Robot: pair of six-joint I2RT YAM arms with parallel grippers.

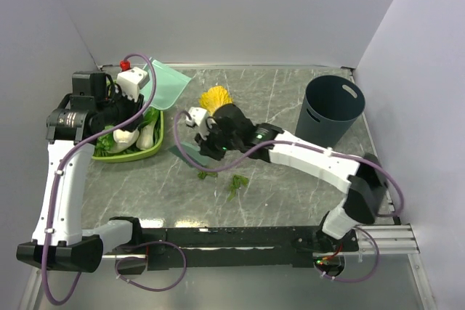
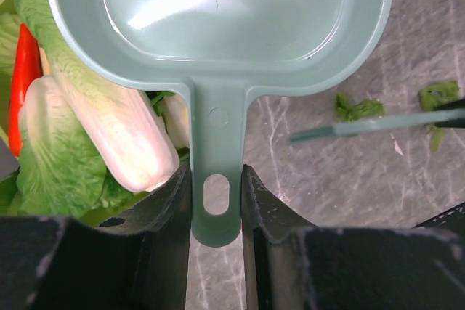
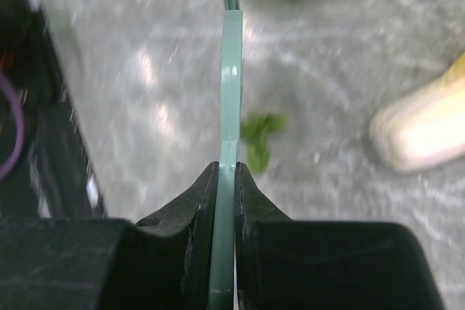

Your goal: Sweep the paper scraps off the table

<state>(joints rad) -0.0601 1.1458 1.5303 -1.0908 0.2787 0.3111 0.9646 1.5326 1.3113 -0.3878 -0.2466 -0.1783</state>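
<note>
Left claw (image 2: 216,186) grips dustpan (image 2: 225,34) — right claw (image 3: 226,176), teal tool (image 3: 231,70).

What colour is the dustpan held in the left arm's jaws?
Pale teal dustpan, glossy; clearest in the left wrist view.

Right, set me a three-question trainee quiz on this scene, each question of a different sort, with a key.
1. Multiple choice: the left gripper is shut on A) a sponge, B) the handle of the teal dustpan, C) nothing.
2. True or false: paper scraps lie on the table, outside the dustpan.
3. Short answer: which gripper holds the flat teal tool?
Key: 1 B; 2 true; 3 the right gripper.
</note>
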